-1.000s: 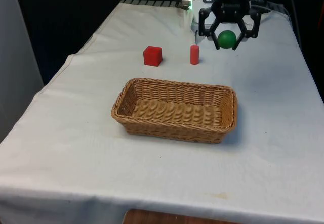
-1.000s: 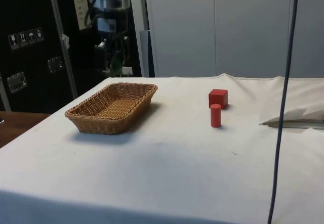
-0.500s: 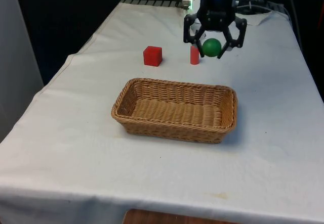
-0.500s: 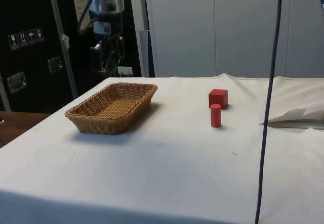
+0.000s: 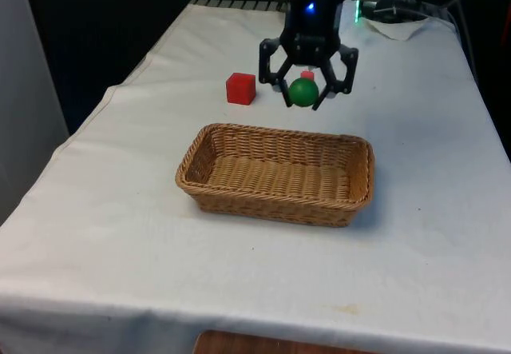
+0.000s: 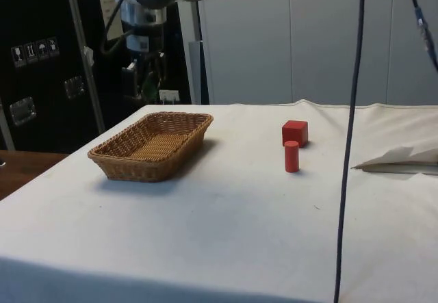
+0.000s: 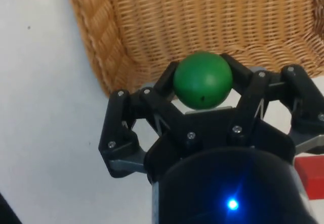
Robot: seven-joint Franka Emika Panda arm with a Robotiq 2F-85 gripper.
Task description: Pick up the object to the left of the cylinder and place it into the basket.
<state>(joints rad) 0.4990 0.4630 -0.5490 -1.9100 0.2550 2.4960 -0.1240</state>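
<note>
Gripper (image 5: 303,92) pinches a green ball (image 5: 303,91) between its fingers, held in the air above the worktop (image 5: 423,178), over the wicker basket. In the wrist view the ball (image 7: 203,79) sits over the basket's edge (image 7: 101,57). A red cube (image 5: 240,88) stands on the cloth at the front view's left of the gripper, with a red cylinder (image 6: 291,156) near it.

Even bright light, soft shadows (basket (image 5: 275,174)), w/ dark backdrop
</note>
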